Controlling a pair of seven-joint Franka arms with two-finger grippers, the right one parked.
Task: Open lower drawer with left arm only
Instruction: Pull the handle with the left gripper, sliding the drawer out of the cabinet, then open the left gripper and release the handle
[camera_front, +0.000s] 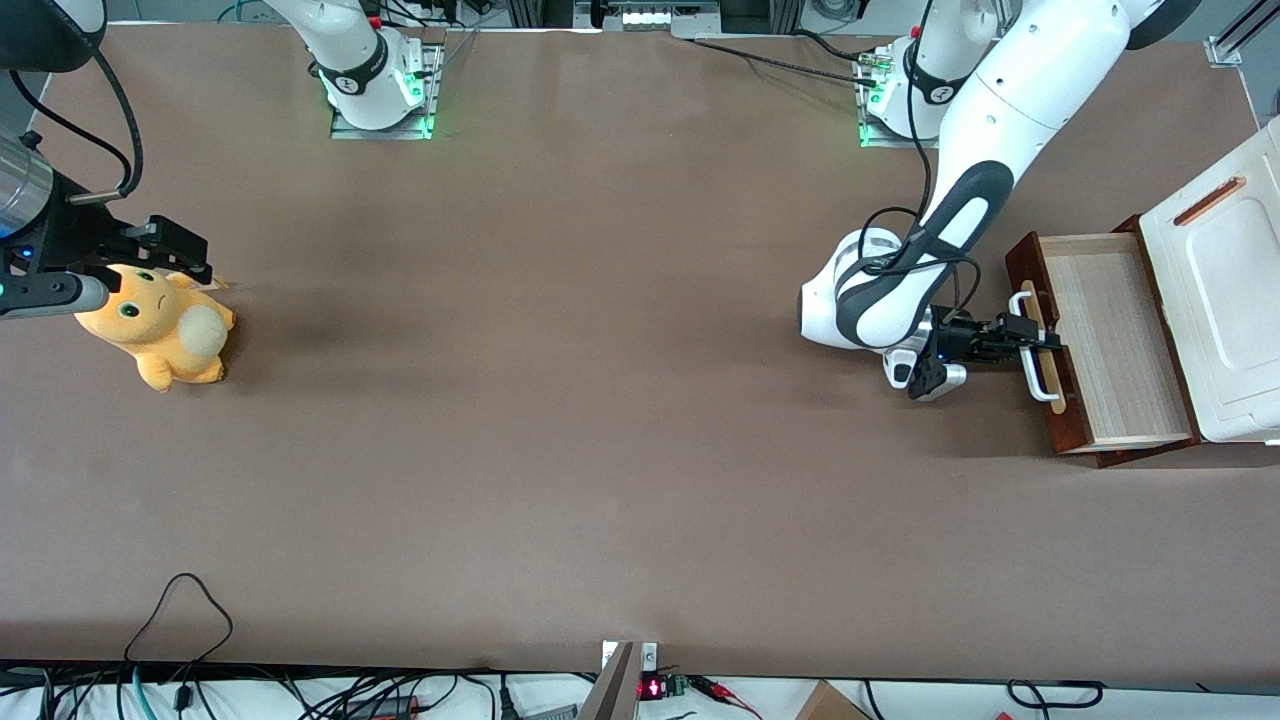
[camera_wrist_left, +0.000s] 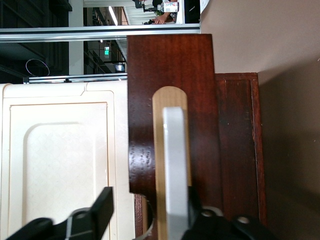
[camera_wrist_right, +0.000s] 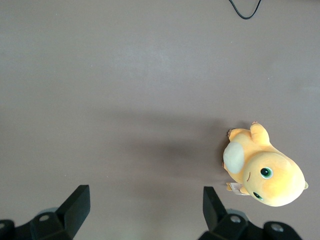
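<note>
The lower drawer (camera_front: 1112, 340) stands pulled out from the white cabinet (camera_front: 1222, 290) at the working arm's end of the table, its pale wood-grain inside showing. Its dark reddish-brown front (camera_wrist_left: 170, 65) carries a white bar handle (camera_front: 1033, 350) over a tan strip (camera_wrist_left: 160, 150). The left arm (camera_front: 985, 120) reaches down in front of the drawer. Its black gripper (camera_front: 1040, 340) is at the handle (camera_wrist_left: 175, 150), open. The handle lies between the jaws, close against one finger (camera_wrist_left: 195, 210); the other finger (camera_wrist_left: 102, 210) stands well apart from it.
An orange plush toy (camera_front: 160, 330) lies toward the parked arm's end of the table and shows in the right wrist view (camera_wrist_right: 265, 175). A black cable loop (camera_front: 180, 610) lies near the table edge nearest the front camera. Brown table (camera_front: 600, 350) spreads between toy and drawer.
</note>
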